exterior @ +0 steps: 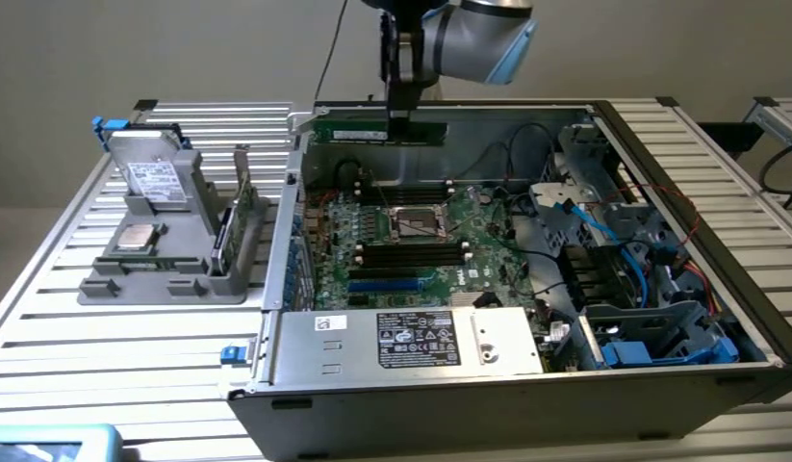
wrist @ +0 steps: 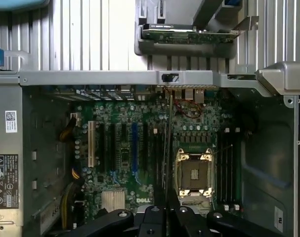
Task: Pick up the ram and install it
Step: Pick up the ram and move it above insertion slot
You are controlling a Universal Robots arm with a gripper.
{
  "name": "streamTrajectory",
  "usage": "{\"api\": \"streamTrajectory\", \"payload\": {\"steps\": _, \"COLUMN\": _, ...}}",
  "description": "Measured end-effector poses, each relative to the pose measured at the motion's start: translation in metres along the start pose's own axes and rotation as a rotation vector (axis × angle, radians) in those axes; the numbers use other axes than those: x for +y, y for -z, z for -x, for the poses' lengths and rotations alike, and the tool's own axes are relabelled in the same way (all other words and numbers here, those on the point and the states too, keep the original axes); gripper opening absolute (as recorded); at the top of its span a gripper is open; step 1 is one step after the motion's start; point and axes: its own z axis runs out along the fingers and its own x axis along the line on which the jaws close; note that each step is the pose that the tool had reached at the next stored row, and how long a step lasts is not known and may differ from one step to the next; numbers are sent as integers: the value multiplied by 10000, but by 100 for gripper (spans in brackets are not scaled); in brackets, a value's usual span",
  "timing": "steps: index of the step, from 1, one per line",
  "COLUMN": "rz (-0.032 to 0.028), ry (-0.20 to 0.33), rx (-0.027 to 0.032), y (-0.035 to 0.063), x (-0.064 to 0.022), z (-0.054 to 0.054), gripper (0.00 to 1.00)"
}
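My tool [exterior: 402,115] is clamped on the ram [exterior: 350,130]. The stick hangs level, long edge horiz., over the far side of the open PC case [exterior: 498,414], above the motherboard [exterior: 479,217]. Case sits on the slatted worktop [exterior: 62,318].

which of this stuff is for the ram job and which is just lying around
For the job: ram, held in the end effector above the case; black slots on the motherboard.
Lying about: drive and processor chip in the grey holder; power supply.
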Motion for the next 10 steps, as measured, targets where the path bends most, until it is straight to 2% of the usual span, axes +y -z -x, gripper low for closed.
{"api": "streamTrajectory", "payload": {"steps": 3, "rz": -47, "ry": 45, "rx": 23, "y": -28, "x": -35, "z": 50, "gripper": 13}}
{"api": "streamTrajectory", "payload": {"steps": 6, "rz": -59, "ry": 112, "rx": 29, "y": -57, "x": -88, "z": 73, "gripper": 13}}
{"api": "streamTrajectory", "payload": {"steps": 10, "rz": -57, "ry": 162, "rx": 38, "y": -93, "x": -211, "z": 98, "gripper": 13}}
